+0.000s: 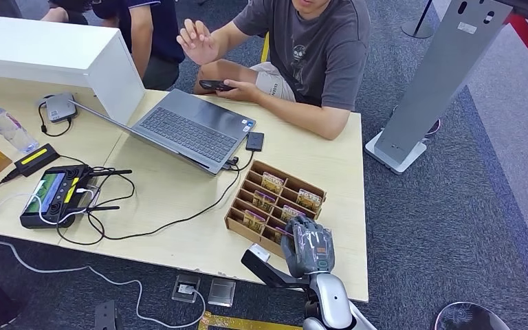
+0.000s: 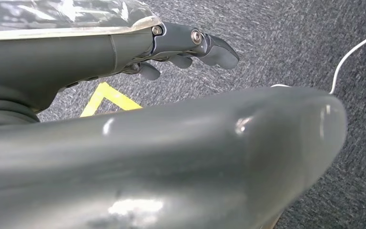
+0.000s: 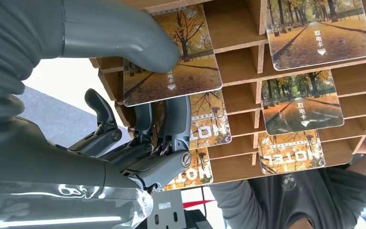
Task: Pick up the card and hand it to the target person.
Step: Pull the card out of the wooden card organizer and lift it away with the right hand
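A wooden card rack (image 1: pixel 314 187) stands near the table's front right edge, with several autumn-tree cards upright in its slots. My right hand (image 1: pixel 308 245) reaches into the rack's nearest row. In the right wrist view its thumb (image 3: pixel 138 43) presses on the face of one card (image 3: pixel 195 78) while its fingers (image 3: pixel 176 119) lie behind that card, pinching it in its slot (image 3: pixel 233 62). The target person (image 1: pixel 323 48) sits across the table in a grey shirt, one hand raised (image 1: pixel 196 41), the other holding a phone (image 1: pixel 214 85). My left hand (image 2: pixel 138 143) hangs over the carpet with nothing in it, fingers apart.
An open laptop (image 1: pixel 192 129) lies behind the rack, cabled to a small black adapter (image 1: pixel 254 141). A handheld controller (image 1: pixel 55 196) with loose cables, a water bottle (image 1: pixel 7 127) and a white box (image 1: pixel 48 51) occupy the left. A grey stand (image 1: pixel 440 75) rises right of the table.
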You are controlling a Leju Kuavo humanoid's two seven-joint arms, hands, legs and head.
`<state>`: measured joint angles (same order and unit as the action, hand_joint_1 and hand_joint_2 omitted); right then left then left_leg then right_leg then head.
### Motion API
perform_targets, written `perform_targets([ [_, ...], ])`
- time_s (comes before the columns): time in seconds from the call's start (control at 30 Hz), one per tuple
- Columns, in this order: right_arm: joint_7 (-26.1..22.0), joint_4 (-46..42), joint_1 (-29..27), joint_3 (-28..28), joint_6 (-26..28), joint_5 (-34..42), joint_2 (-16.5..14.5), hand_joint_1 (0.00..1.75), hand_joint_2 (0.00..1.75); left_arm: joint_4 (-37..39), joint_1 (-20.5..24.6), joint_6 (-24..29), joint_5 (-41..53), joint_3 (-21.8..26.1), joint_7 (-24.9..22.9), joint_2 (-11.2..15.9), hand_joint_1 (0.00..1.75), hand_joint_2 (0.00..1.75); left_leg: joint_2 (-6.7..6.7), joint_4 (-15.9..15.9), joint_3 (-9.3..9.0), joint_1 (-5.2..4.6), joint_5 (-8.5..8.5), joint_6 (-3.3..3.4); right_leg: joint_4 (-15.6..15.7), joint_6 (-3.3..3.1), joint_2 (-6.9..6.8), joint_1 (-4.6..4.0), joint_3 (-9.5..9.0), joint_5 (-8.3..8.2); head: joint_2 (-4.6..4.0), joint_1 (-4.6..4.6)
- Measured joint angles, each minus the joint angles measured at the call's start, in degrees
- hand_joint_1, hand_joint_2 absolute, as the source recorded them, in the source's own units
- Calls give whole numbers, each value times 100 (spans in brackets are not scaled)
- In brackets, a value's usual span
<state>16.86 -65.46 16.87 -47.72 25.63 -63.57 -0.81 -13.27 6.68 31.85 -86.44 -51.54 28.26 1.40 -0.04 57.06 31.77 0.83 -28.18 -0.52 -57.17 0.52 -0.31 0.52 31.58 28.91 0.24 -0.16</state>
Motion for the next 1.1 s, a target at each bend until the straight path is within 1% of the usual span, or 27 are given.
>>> perform_targets([
  [0.23, -7, -1, -15, 3, 35, -3, 0, 137, 175, 0, 0, -11, 0, 0, 7, 0, 0, 0, 0, 0, -1, 0, 0, 0, 0, 0, 0, 0, 0, 0, 0, -1],
  [1.1, -69, -146, -11, 0, 25, 187, -13, 134, 175, 0, -2, -38, 0, 0, 11, 0, 0, 0, 0, 0, -2, 0, 0, 0, 0, 0, 0, 0, -1, 0, 0, -4],
])
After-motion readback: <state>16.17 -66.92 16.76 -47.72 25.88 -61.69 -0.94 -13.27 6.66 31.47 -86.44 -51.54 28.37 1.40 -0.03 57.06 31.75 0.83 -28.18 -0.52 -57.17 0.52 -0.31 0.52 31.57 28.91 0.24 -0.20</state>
